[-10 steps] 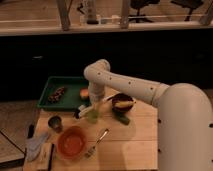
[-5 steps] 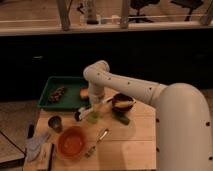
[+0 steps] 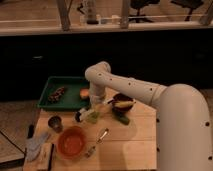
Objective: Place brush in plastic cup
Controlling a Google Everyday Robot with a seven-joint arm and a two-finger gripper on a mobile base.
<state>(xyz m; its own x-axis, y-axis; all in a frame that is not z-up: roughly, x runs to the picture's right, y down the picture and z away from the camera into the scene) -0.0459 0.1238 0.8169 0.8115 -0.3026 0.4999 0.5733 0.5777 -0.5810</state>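
Observation:
The pale green plastic cup (image 3: 94, 117) stands on the wooden table (image 3: 130, 145), left of centre. My gripper (image 3: 94, 106) hangs straight down from the white arm, right above the cup and close to its rim. The brush (image 3: 82, 114) lies slanted at the cup's left side. Its whitish handle runs up toward the gripper and its black end points down-left. Where the brush's upper end meets the gripper and the cup is hidden.
An orange bowl (image 3: 71, 142) and a metal fork (image 3: 98, 141) lie in front of the cup. A dark grey cup (image 3: 55, 123) stands to the left and a cloth (image 3: 36, 145) at front left. A green tray (image 3: 62, 100) sits behind. A dark bowl (image 3: 121, 104) is to the right.

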